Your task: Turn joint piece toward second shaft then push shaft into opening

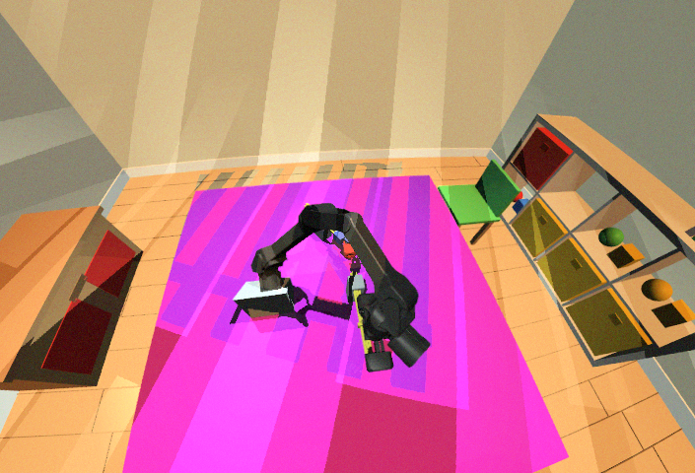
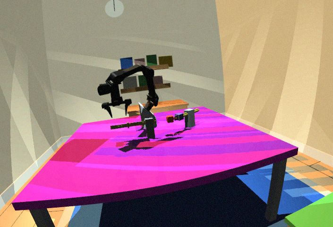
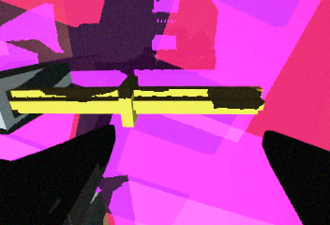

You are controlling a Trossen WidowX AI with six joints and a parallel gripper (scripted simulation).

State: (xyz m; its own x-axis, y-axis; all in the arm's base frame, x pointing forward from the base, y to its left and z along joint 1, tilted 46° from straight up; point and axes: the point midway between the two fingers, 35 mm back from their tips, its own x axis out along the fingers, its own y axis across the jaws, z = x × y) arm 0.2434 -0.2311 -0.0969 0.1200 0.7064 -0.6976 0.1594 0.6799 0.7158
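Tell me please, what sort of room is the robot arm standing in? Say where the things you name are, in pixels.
It looks like a child's playroom or bedroom, though I cannot be sure: a small green chair [image 1: 462, 203] [image 2: 319, 210], a green ball [image 1: 610, 236] on the cube shelving, and a bright pink table [image 1: 236, 412] [image 2: 134, 173].

Around the magenta table [image 1: 269, 435] [image 2: 156, 171], a wood-plank floor [image 1: 57, 421] [image 2: 321, 171] is seen. Behind it in the top view, a wall [image 1: 298, 83] [image 2: 252, 66] is crossed by pale bands of light. To its right there, a green chair [image 1: 462, 203] [image 2: 321, 211] and a cubby shelf unit [image 1: 632, 167] are placed; to its left, an orange-brown cabinet [image 1: 30, 262] is placed.
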